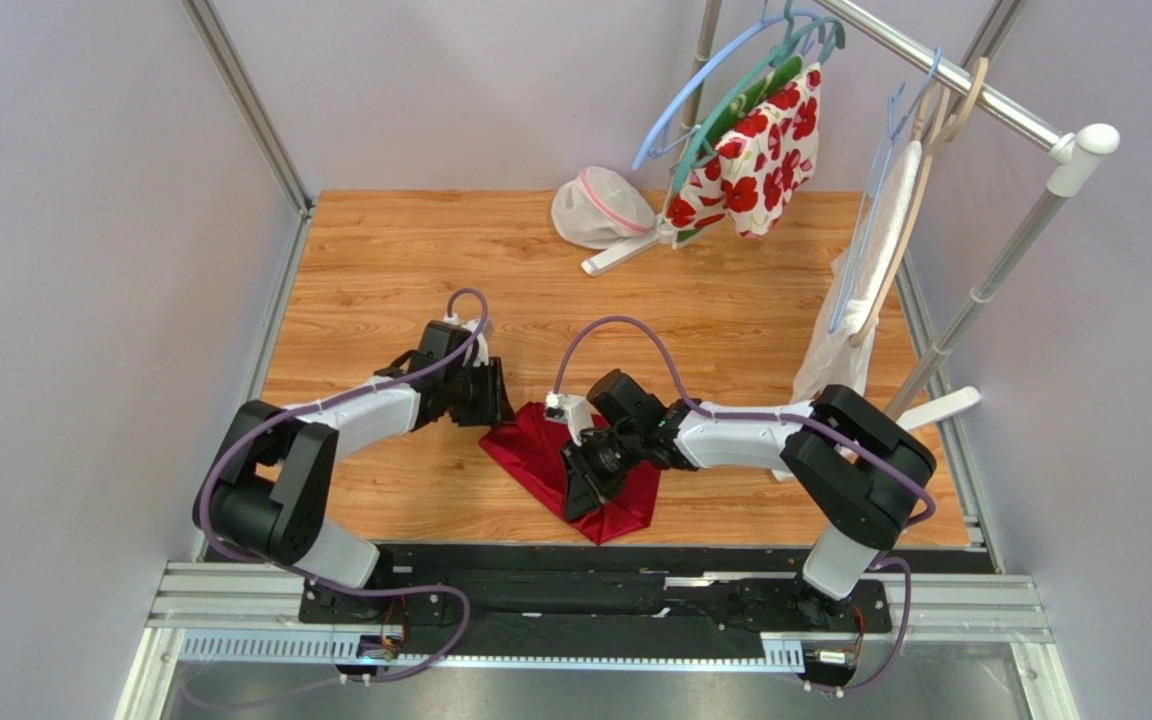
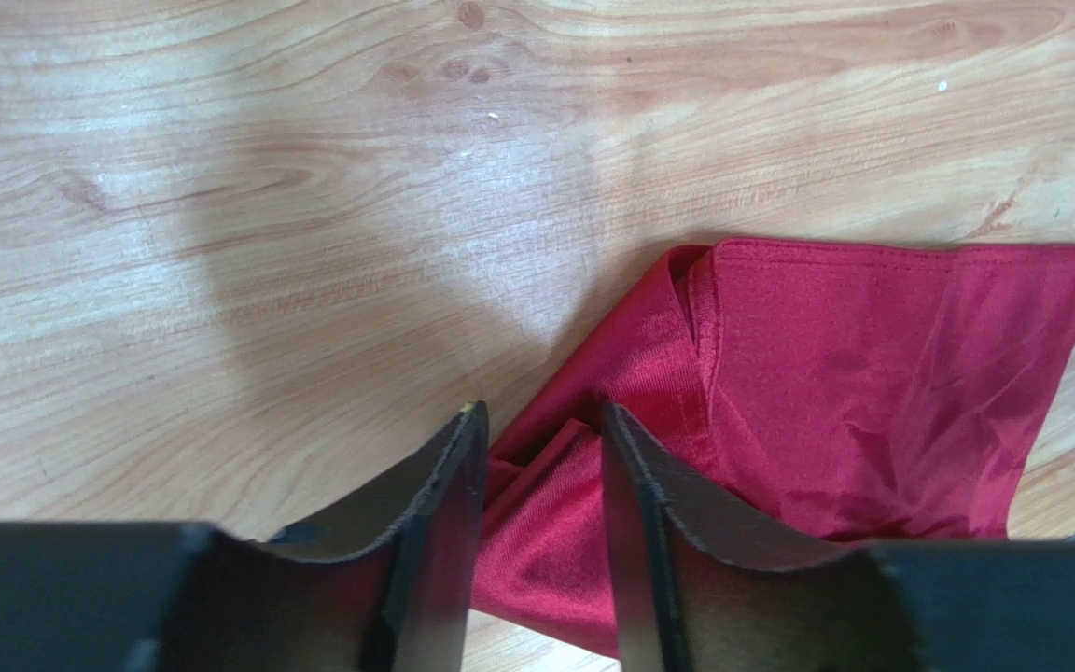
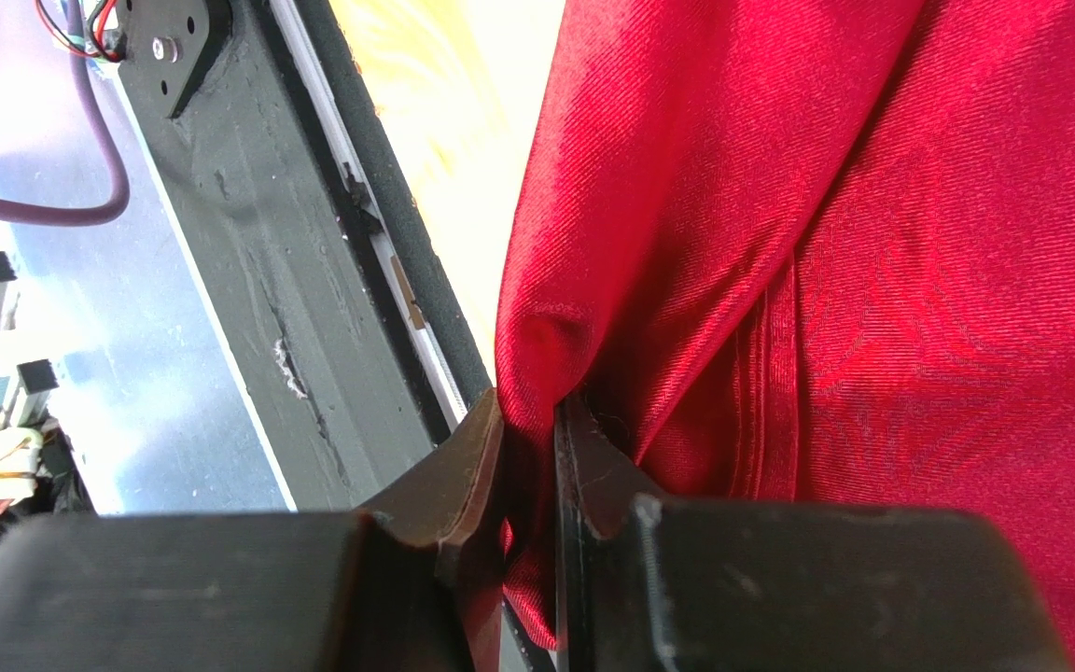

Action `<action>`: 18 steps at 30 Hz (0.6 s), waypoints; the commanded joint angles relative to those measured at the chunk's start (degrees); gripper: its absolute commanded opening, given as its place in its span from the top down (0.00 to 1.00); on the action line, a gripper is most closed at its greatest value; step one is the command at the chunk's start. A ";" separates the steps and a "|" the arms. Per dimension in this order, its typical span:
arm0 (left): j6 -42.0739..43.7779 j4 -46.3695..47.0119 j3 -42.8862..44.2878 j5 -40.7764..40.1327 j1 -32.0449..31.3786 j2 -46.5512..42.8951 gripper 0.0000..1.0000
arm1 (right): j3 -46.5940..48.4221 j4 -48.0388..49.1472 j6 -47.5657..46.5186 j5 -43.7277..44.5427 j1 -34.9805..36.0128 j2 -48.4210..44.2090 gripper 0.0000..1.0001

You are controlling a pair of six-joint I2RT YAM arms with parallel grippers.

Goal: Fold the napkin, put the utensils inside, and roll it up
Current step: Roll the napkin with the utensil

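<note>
The dark red napkin (image 1: 545, 447) lies crumpled and partly folded on the wooden table, near the front edge between my two arms. My left gripper (image 1: 489, 402) is at its left corner. In the left wrist view the jaws (image 2: 539, 420) stand a little apart, astride a fold of the napkin (image 2: 852, 378) without pinching it. My right gripper (image 1: 593, 477) is shut on the napkin's near edge. In the right wrist view (image 3: 529, 413) the cloth (image 3: 894, 280) is bunched between the fingers and lifted. No utensil is in view.
A clothes rack (image 1: 988, 98) with hangers stands at the back right, holding a white cloth with red flowers (image 1: 760, 158) and a white towel (image 1: 853, 323). A white mesh bag (image 1: 597, 207) lies at the back. The black base rail (image 3: 263, 280) runs just beyond the table's front edge.
</note>
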 commanded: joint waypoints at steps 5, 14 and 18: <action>0.11 -2.97 0.24 1.49 -0.08 2.20 0.61 | -3.10 -8.46 -3.91 5.05 -2.02 2.44 1.00; -0.59 -1.83 -1.69 4.30 -0.08 2.99 0.96 | -2.31 -9.43 -4.88 3.82 -5.09 3.49 1.00; -1.82 -2.01 -3.18 3.95 -0.08 1.32 1.00 | -1.00 -11.44 -6.80 4.26 -6.85 3.84 1.00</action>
